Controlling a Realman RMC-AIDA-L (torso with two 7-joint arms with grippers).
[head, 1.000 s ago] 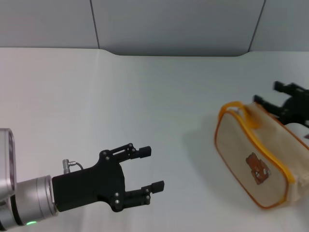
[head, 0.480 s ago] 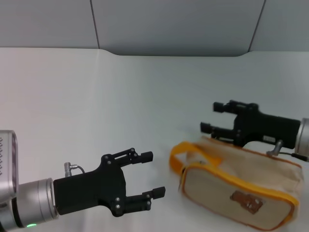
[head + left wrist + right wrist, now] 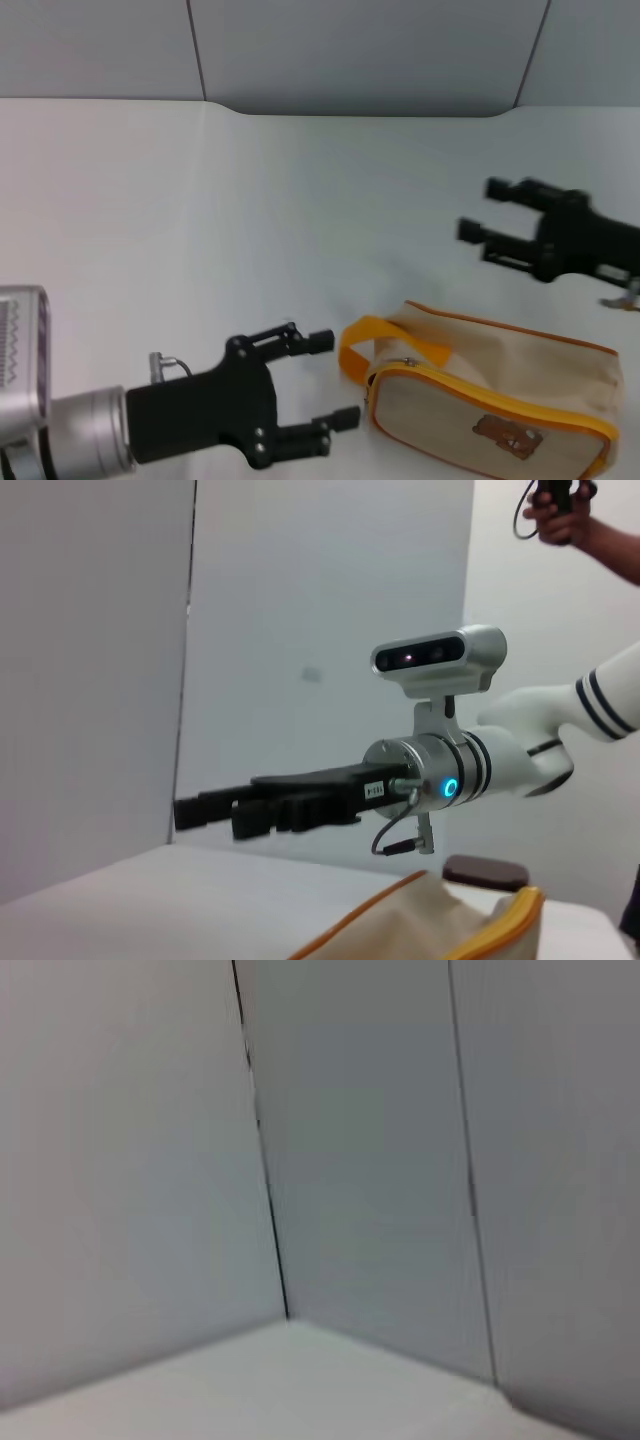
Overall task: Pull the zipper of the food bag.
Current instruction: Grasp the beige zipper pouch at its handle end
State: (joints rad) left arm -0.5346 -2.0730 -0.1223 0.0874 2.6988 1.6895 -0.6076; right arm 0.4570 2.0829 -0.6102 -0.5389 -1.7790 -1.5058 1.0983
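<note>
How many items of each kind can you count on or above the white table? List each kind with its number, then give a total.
Food bag: 1
Zipper on the bag: 1
Robot claws, both open: 2, the left claw and the right claw
Total: 4

Head camera looks down; left wrist camera shares its food bag (image 3: 495, 415).

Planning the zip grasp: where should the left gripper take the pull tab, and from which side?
Pinch the small metal pull tab at the zipper's handle end. Come from the left: the open left gripper already faces that end, and the tab seems to stick up there.
</note>
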